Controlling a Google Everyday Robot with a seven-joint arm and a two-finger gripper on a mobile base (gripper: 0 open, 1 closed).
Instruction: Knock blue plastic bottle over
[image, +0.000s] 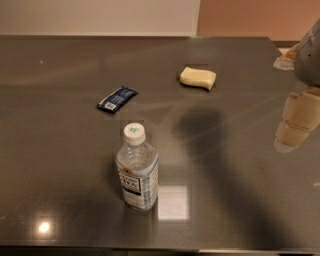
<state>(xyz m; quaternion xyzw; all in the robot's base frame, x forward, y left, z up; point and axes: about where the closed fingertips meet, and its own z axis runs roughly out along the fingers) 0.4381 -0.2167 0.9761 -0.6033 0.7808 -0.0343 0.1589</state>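
The blue plastic bottle (137, 172) stands upright on the dark grey table (60, 150), near the front and a little left of the middle. It is clear, with a white screw cap and a white-and-pale-blue label with dark print. My gripper (295, 125) hangs above the table at the right edge of the view, well to the right of the bottle and slightly farther back. It touches nothing and holds nothing. Its shadow falls on the table between it and the bottle.
A flat dark blue packet (117, 99) lies behind the bottle to the left. A yellow sponge (198, 78) lies farther back, right of centre. The table's front edge runs just below the bottle.
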